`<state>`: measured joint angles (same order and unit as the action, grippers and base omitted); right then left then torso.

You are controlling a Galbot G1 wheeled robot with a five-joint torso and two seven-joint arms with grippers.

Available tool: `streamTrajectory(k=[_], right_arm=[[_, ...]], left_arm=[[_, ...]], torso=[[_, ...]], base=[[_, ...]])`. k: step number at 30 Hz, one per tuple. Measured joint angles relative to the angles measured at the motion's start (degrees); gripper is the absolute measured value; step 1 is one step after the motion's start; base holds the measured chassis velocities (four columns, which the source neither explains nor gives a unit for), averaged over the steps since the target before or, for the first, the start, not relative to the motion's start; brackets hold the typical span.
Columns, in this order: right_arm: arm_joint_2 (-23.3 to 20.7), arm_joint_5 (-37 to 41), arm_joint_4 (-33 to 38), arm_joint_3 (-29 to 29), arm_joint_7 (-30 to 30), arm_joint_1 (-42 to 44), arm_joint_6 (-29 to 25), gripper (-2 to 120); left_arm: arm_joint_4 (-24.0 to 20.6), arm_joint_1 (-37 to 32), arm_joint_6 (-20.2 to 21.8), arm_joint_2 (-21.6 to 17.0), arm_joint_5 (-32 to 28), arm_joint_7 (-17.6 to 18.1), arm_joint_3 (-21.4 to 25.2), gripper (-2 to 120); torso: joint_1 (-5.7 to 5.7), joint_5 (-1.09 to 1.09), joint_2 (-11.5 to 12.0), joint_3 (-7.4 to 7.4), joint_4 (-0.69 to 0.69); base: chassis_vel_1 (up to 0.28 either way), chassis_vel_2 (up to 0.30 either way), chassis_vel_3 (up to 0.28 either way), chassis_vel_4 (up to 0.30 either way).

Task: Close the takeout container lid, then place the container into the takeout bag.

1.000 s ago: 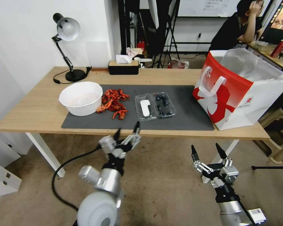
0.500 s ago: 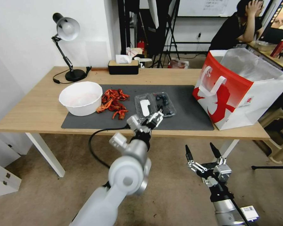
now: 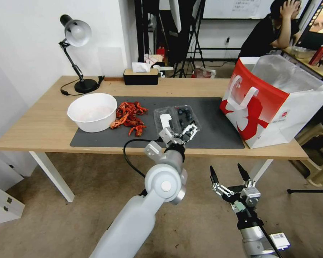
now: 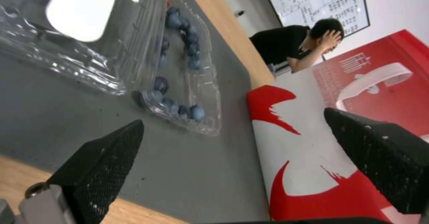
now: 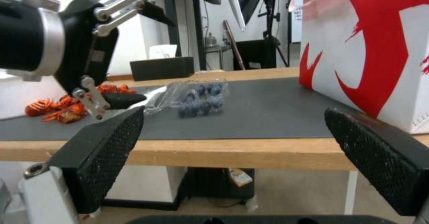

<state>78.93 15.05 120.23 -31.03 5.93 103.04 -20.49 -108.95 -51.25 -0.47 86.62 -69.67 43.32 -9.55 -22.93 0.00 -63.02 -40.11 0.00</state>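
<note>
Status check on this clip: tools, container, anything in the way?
Left tool open, at the takeout container's near edge. Right tool open, short of the table. Lid open flat; takeout bag upright, right. Path clear.

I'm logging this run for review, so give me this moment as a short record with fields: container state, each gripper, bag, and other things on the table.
container: takeout container lies open on the dark mat, blueberries in one half
lid: lid folded flat beside the berry half, white label up
left gripper: left gripper open, at the container's near edge, holding nothing
right gripper: right gripper open, in front of the table's front edge, idle
bag: takeout bag upright and open, right of the mat
other: white bowl, red crayfish, lamp, tissue box
</note>
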Motion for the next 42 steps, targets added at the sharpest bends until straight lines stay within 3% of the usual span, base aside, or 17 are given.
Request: streamTrajectory(k=[15,42], right_arm=[[0.43,-0.44,-0.38,0.16,-0.16,-0.11,-0.05,100],[0.64,-1.12,-0.27,0.66,-0.21,0.22,-0.48,100]], left_arm=[[6.71,2.54,-0.32,1.69,0.36,0.20,1.13,100],[9.25,2.59,-0.42,2.07,0.19,0.03,3.04,100]], torso=[[0.00,-0.01,0.00,0.00,0.00],[0.01,-0.01,-0.02,0.01,0.00]], base=[[0.000,0.000,0.000,0.000],[0.000,0.000,0.000,0.000]])
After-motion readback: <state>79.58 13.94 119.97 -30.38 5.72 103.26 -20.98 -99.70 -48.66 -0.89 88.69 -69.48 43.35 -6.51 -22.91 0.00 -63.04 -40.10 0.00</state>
